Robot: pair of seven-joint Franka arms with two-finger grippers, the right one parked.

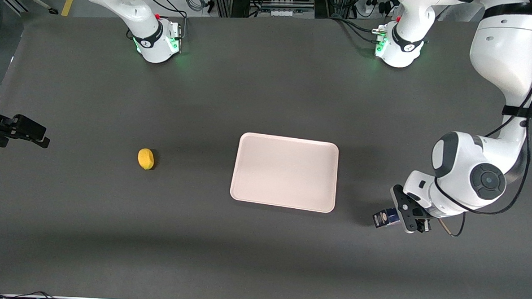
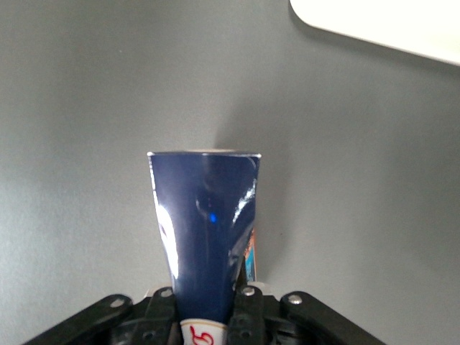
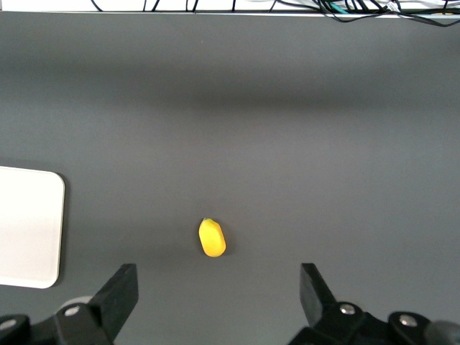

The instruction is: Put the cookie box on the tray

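My left gripper [image 1: 401, 217] is shut on the dark-blue cookie box [image 1: 385, 218], near the working arm's end of the table. In the left wrist view the cookie box [image 2: 205, 223] sticks out from between the two black fingers [image 2: 248, 305], with a strip of its white-and-red logo showing at the gripper [image 2: 205, 309]. I cannot tell whether the box rests on the mat or hangs just above it. The pale pinkish tray [image 1: 285, 172] lies flat beside the box, toward the parked arm, with nothing on it. A corner of the tray [image 2: 402, 25] shows in the wrist view.
A small yellow lump [image 1: 145, 158] lies on the dark mat, toward the parked arm's end of the table past the tray. Both arm bases [image 1: 398, 47] stand at the table edge farthest from the front camera.
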